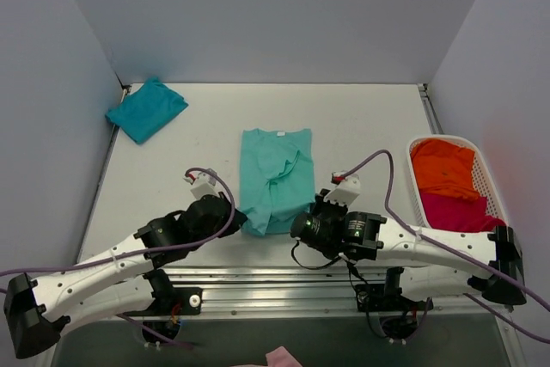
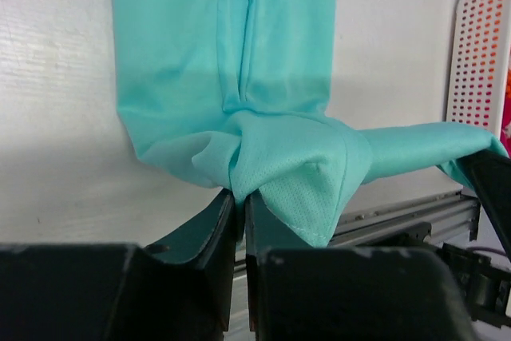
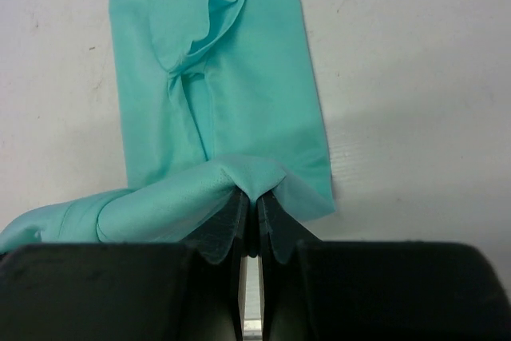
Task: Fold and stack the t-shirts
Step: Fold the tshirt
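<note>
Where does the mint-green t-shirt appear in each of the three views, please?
Top external: mint-green t-shirt, centre of the table.
Left wrist: t-shirt upper centre, bunched at the left fingers.
Right wrist: t-shirt upper left, above the right fingers.
Shared landmark: its near hem.

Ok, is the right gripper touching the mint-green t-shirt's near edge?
Touching. The right wrist view shows the right gripper with jaws closed on a raised fold of the mint-green t-shirt.

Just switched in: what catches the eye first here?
The mint-green t-shirt lies mid-table, its near edge pinched by the left gripper and the right gripper. A teal t-shirt sits at the far left corner; an orange shirt and a magenta shirt fill the white basket on the right.
</note>
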